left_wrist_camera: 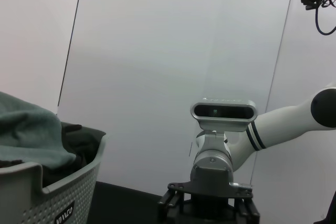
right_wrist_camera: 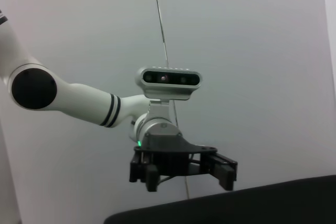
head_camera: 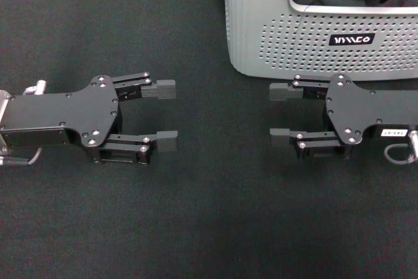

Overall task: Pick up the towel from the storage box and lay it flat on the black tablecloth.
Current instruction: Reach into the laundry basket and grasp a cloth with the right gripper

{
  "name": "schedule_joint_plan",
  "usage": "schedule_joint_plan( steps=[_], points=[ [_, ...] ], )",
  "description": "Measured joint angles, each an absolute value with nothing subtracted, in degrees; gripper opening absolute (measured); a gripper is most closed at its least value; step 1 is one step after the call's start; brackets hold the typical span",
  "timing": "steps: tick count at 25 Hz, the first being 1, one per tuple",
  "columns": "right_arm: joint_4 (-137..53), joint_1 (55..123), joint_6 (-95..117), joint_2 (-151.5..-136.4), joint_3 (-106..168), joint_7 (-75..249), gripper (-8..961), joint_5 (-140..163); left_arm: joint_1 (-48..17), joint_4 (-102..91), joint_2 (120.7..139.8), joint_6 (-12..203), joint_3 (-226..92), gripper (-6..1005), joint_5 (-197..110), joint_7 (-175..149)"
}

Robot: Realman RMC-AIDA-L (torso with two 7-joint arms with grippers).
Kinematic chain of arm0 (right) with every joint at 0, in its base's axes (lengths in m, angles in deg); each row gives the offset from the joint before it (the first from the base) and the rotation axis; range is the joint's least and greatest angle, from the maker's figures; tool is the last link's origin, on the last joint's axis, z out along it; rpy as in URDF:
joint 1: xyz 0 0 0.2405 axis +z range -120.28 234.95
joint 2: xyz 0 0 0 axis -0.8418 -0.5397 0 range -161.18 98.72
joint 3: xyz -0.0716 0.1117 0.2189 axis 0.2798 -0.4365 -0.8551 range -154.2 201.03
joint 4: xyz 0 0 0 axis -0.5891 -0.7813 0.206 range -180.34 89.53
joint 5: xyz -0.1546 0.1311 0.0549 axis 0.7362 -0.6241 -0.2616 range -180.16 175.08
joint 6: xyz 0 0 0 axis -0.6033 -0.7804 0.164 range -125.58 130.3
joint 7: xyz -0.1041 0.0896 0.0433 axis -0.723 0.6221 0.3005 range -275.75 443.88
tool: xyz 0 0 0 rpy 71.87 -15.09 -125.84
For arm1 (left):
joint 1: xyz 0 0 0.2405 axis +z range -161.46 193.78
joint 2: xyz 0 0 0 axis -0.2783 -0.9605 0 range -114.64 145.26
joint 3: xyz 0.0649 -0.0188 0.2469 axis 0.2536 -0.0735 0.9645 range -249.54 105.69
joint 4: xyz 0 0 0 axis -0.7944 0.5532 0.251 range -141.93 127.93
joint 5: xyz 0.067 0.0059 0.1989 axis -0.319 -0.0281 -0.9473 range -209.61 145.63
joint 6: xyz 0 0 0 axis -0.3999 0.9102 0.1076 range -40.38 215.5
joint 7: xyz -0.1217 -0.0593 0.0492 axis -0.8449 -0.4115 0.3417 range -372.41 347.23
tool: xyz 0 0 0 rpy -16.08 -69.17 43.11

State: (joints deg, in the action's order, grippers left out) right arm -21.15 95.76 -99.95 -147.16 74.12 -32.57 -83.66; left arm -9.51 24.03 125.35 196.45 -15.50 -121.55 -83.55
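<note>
1. I am looking down from the head camera at the black tablecloth (head_camera: pixel 209 227), a matte, felt-like sheet covering nearly everything in view; a strip of pale surface is showing past its far edge.

2. The left gripper (head_camera: pixel 166 114) is lying low over the cloth on the left side, its flat black metal plate studded with small screws. Its two fingers, ending in blocky ribbed pads, are standing apart with bare cloth between them, so it is open and gripping nothing.

3. The right gripper (head_camera: pixel 281 113) is facing it from the right side, built the same way, with a small white label on its body. Its fingers are also spread wide and empty. The tips of the two grippers are pointing at each other with a gap of cloth between.

4. The storage box (head_camera: pixel 313 37) is sitting at the far right, just beyond the right gripper. It is light grey moulded plastic with a thick rounded rim, rows of small round holes in its wall, and a black label with white lettering.

5. Inside the box I am seeing soft, rumpled grey-green cloth (left_wrist_camera: pixel 26 135) with dark black fabric beneath it. I cannot make out the yellow-orange towel in any view, so I cannot tell where it is.
</note>
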Motion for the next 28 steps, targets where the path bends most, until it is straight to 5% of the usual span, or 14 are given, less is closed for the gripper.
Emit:
schedule_joint_plan(
  steps=[8, 18, 28],
  points=[
    [-18.13, 98.07, -89.53, -147.15, 74.29, -28.82, 718, -85.2, -9.31, 22.9, 125.94, 191.3, -17.01, 850, -121.18, -81.99],
    [7.65, 100.54, -87.53, -147.33, 83.63, -13.53, 717, -89.79, -6.13, 20.89, 128.66, 188.44, -25.04, 846, -121.05, -75.95],
    [41.04, 92.63, -69.88, -146.54, 87.29, 3.96, 714, -77.78, -3.28, 20.7, 129.76, 188.41, -25.18, 842, -120.84, -73.76]
  ],
)
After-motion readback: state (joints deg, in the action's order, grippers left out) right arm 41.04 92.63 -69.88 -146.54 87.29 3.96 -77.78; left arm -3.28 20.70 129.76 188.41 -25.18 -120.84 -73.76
